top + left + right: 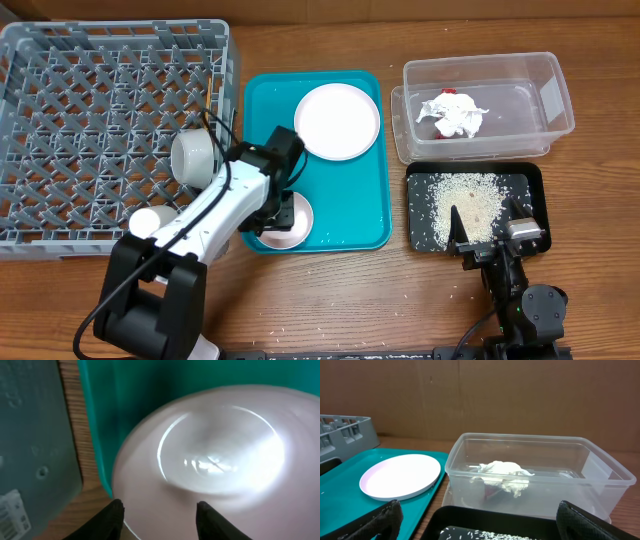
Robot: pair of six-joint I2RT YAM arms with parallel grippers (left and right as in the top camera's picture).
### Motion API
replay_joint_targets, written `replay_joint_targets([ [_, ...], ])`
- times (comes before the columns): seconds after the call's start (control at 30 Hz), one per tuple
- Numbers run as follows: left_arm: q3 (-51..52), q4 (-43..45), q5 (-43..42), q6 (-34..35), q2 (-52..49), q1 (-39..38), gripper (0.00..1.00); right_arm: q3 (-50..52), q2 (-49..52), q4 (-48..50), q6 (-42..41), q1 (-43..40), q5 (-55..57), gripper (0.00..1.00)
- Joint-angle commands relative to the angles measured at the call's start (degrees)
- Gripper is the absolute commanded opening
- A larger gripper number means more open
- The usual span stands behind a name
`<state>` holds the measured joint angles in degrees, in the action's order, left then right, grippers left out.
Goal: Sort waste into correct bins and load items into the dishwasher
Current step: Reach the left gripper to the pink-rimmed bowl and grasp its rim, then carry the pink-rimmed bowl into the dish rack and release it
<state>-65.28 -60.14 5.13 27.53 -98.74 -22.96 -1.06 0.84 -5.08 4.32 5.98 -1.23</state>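
The small pink bowl [297, 222] sits on the teal tray's front edge and fills the left wrist view [220, 455]. My left gripper [281, 214] is open right over it, its fingertips [161, 520] spread at the bowl's near rim. The pale pink plate [338, 121] lies on the teal tray, also in the right wrist view [400, 476]. The grey-green bowl [193, 155] and white cup [148, 220] are in the grey dish rack [90, 60]. Crumpled tissue [455, 115] and red wrapper [450, 93] lie in the clear tub [555, 95]. Rice [465, 200] covers the black tray [535, 180]. My right gripper [490, 235] is open and empty [487, 527]. Wooden chopsticks are in the rack's right side.
The teal serving tray [350, 200] lies between the rack and the bins. A few rice grains are scattered on the wooden table [380, 300] in front. A brown board wall [520, 395] stands behind the tub.
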Motion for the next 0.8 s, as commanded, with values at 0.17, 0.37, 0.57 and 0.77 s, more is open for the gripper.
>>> replay_joint_targets([
  [0.17,-2.93,0.28,-3.37,-2.14,3.56,1.7,0.56,0.61,-0.68,0.48,0.04,-0.48,0.09,1.0],
  [0.37,0.07,-0.37,3.63,0.63,3.5,2.4,0.55,0.61,-0.68,0.46,0.04,-0.48,0.09,1.0],
  [0.57,5.05,6.93,-2.27,-3.43,3.48,3.04,0.52,0.61,-0.68,0.46,0.02,-0.48,0.09,1.0],
  [0.77,6.25,9.35,-7.93,-4.74,3.48,3.02,0.37,0.61,-0.68,0.46,0.04,-0.48,0.09,1.0],
])
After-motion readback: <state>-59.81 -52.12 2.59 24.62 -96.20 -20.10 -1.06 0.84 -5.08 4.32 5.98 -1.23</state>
